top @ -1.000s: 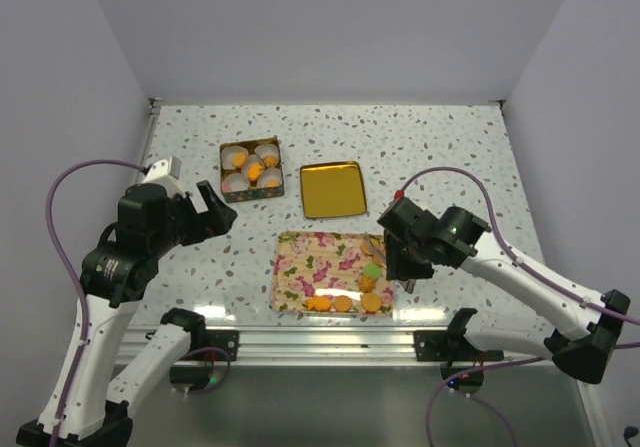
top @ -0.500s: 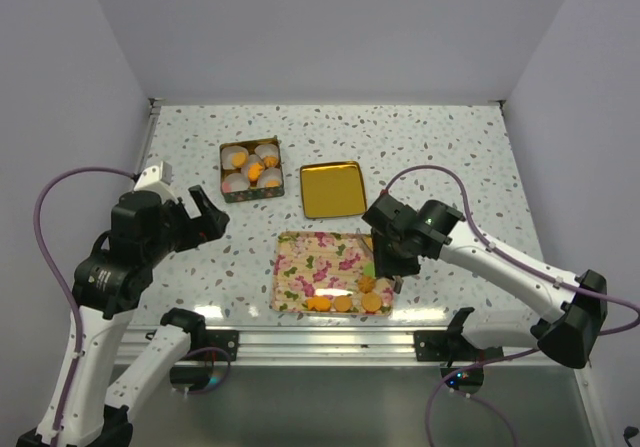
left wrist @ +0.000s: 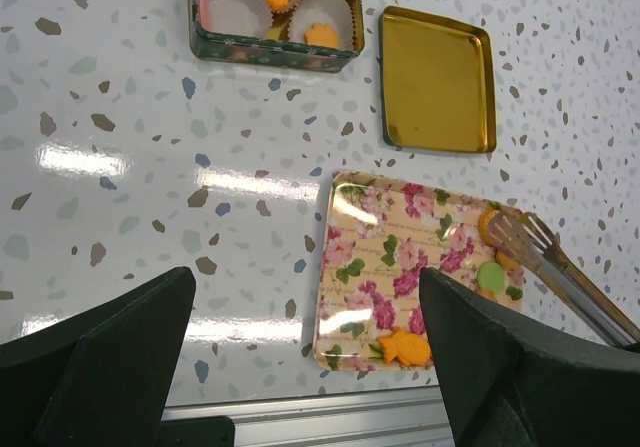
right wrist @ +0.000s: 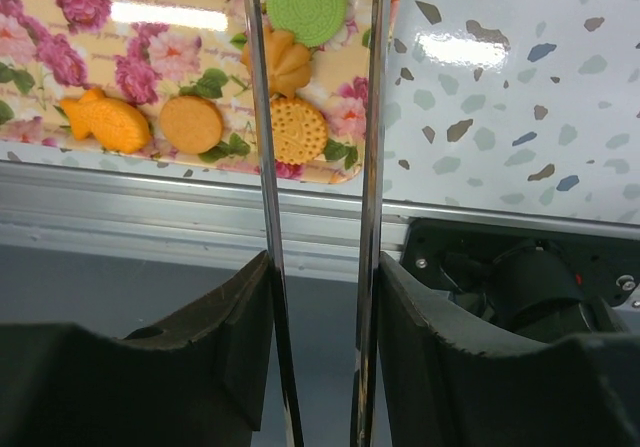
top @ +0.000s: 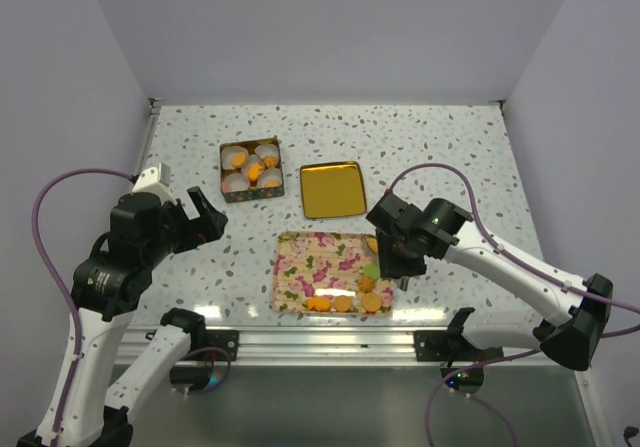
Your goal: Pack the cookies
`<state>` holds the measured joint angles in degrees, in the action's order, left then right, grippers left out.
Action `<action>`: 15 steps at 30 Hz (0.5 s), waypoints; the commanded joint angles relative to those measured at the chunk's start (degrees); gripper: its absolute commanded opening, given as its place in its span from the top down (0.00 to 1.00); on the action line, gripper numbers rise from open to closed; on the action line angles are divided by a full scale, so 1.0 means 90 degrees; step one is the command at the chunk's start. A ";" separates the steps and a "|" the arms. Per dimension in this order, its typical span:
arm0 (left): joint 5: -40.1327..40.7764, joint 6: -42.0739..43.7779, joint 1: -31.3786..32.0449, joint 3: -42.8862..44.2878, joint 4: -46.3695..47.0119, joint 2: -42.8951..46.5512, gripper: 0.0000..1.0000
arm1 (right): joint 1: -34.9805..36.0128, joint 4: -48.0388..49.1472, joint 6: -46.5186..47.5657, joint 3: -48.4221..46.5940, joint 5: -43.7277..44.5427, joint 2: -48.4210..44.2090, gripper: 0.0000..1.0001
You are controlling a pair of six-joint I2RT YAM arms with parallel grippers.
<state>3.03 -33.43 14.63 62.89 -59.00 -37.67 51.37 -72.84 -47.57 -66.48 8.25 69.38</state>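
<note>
Several cookies lie along the right and near edges of a floral tray (top: pixel 310 267): a pale green one (right wrist: pixel 306 4), a flower-shaped one (right wrist: pixel 283 62), two round ones (right wrist: pixel 298 130) and a fish-shaped one (right wrist: pixel 103 122). My right gripper (right wrist: pixel 320 277) is shut on metal tongs (right wrist: pixel 373 117), whose two arms stand apart on either side of the green cookie (top: pixel 371 269). The tongs' tips (left wrist: pixel 505 229) are over the tray's right side. My left gripper (left wrist: pixel 305 287) is open and empty, held above the table left of the tray.
A square tin (top: pixel 251 170) with white paper cups, some holding orange cookies, stands at the back left. Its gold lid (top: pixel 332 188) lies upside down behind the floral tray. The aluminium rail (right wrist: pixel 200 217) runs along the near table edge.
My right gripper has stayed with the tongs over the tray's right side. My left gripper has drawn back slightly to the left.
</note>
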 commanded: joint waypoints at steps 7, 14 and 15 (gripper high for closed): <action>0.0025 -0.0026 -0.0005 0.0092 0.0110 -0.0004 0.00 | 0.0034 -0.0276 -0.0017 -0.0289 0.0265 -0.0014 0.56; 0.0093 0.0013 -0.0015 0.0170 0.0091 -0.0062 0.00 | 0.0112 -0.0032 0.0100 -0.0406 0.0118 0.0269 0.56; 0.0103 0.0013 -0.0015 0.0160 0.0081 -0.0053 0.00 | 0.0131 -0.0003 0.0110 -0.0426 0.0118 0.0327 0.56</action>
<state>3.18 -33.43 14.63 62.92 -59.00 -37.95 52.01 -74.43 -47.31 -67.48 9.43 71.33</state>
